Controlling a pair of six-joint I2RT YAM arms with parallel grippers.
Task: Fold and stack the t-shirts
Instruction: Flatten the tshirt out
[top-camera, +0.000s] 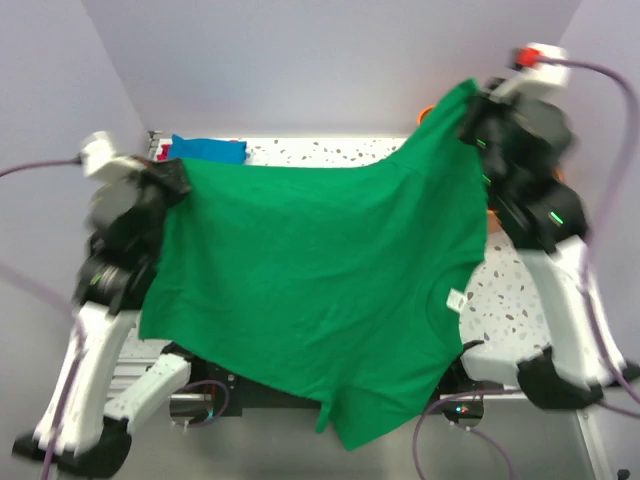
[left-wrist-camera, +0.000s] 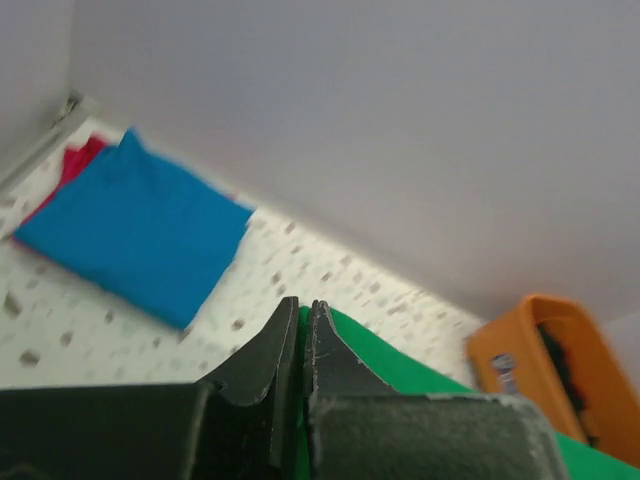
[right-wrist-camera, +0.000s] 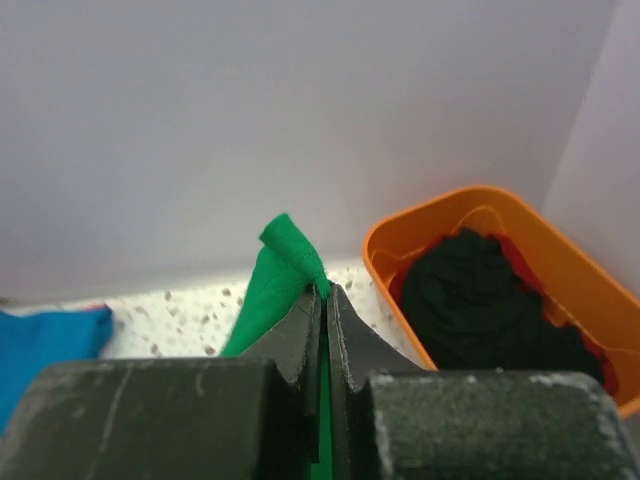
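Presently, worktop (top-camera: 505, 300): white, speckled; largely hidden beneath the raised shirt.
Green t-shirt (top-camera: 320, 260): held spread in the air above the worktop, pinched at two upper points; its lower part is seen hanging in front of the arm bases.
Orange tub (right-wrist-camera: 480, 195): placed at the far right; black cloth (right-wrist-camera: 480, 290) is seen inside.
Blue t-shirt (left-wrist-camera: 130, 235): laid folded at the far left, on a red t-shirt (left-wrist-camera: 75, 160).
Left end effector (left-wrist-camera: 303, 312): closed on the green t-shirt's left upper edge.
Right end effector (right-wrist-camera: 325, 295): closed on the right upper corner, raised higher.
White label (top-camera: 455, 299): noted on the green t-shirt, lower right.
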